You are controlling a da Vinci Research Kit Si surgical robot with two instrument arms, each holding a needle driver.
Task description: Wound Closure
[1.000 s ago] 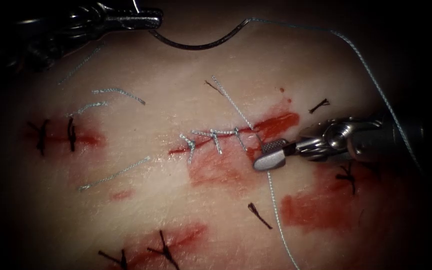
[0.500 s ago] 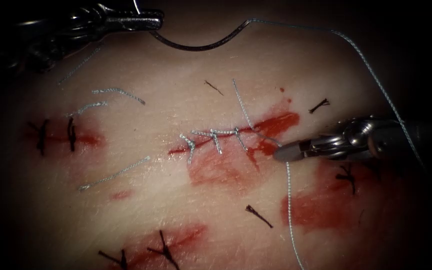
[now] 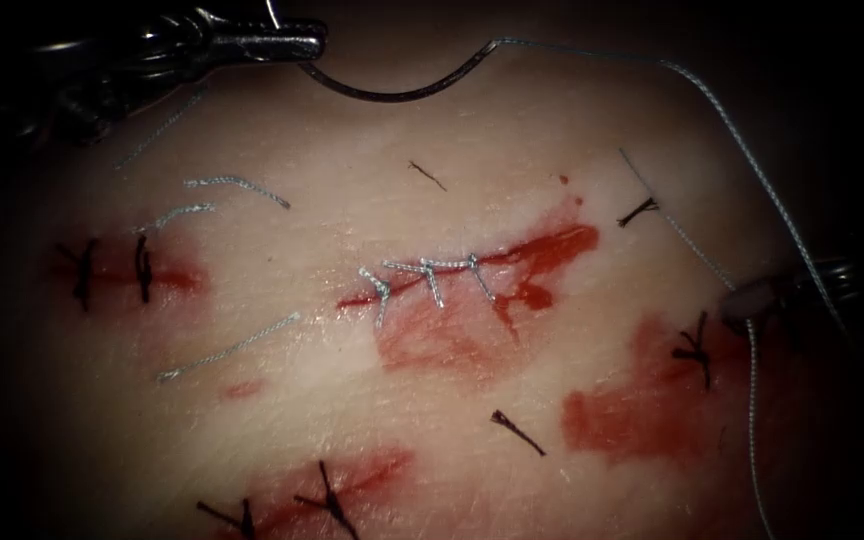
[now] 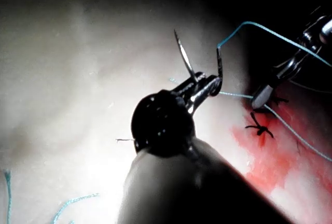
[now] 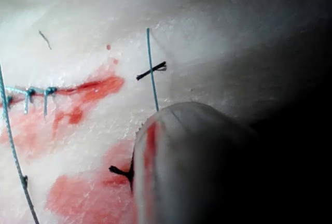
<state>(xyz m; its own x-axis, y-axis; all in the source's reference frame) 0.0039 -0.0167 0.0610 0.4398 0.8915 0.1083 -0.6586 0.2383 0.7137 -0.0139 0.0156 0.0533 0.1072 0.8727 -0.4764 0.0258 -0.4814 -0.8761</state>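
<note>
Holding the needle (image 3: 392,90) near its tip, clear above the tissue (image 3: 352,420): left hand (image 3: 302,42), closed. Right hand (image 3: 752,298): closed on thread (image 3: 750,400), right of the cut (image 3: 472,265). Left wrist view shows the needle's point.

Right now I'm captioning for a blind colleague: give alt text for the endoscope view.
The left tool holds the curved needle by one end, clear of the tissue. The right tool, right of the stitched cut, grips the thread.

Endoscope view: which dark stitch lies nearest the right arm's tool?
The dark stitch beside the right tool, which holds thread; others lie farther. Left tool holds the needle off tissue.
</note>
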